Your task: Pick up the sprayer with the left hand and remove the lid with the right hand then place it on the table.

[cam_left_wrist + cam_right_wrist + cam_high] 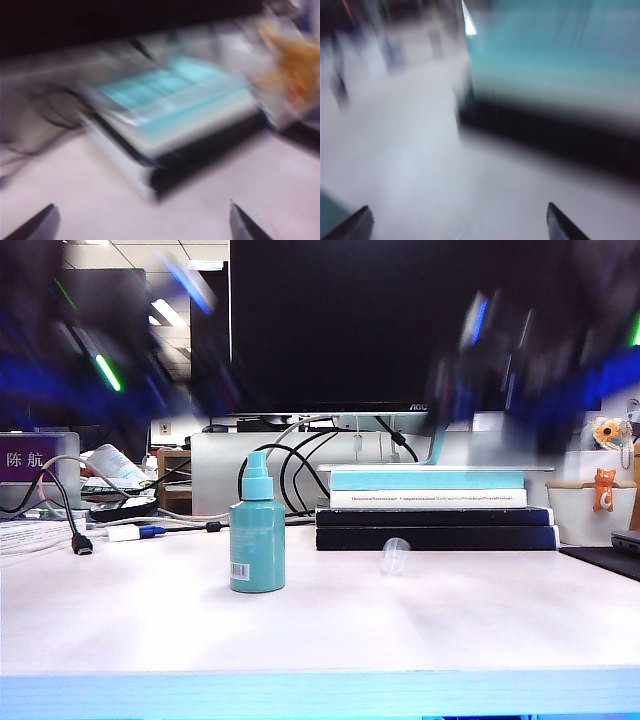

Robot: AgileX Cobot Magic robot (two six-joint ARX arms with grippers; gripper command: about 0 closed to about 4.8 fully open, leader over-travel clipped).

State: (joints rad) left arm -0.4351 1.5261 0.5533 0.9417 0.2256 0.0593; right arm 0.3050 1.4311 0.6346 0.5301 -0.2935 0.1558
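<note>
Now the sprayer (257, 525) stands mid-table (450, 630), the lid (395, 555) lying nearer the back edge; left gripper (142, 222) and right gripper (457, 222) hover, fingers apart.

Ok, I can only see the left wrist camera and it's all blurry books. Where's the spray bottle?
Observer: The sprayer stands upright on the table, left of the books, with nothing holding it.
Operator: Where's its little cap?
Observer: The lid is off. It rests on the table in front of the books, apart from the sprayer.
Operator: Is the other hand holding anything?
Observer: No. The right gripper is open and empty, and its arm is a blur high on the right.
Operator: And mine?
Observer: The left gripper is open, and its arm is a blur high on the left, well above the sprayer.
</note>
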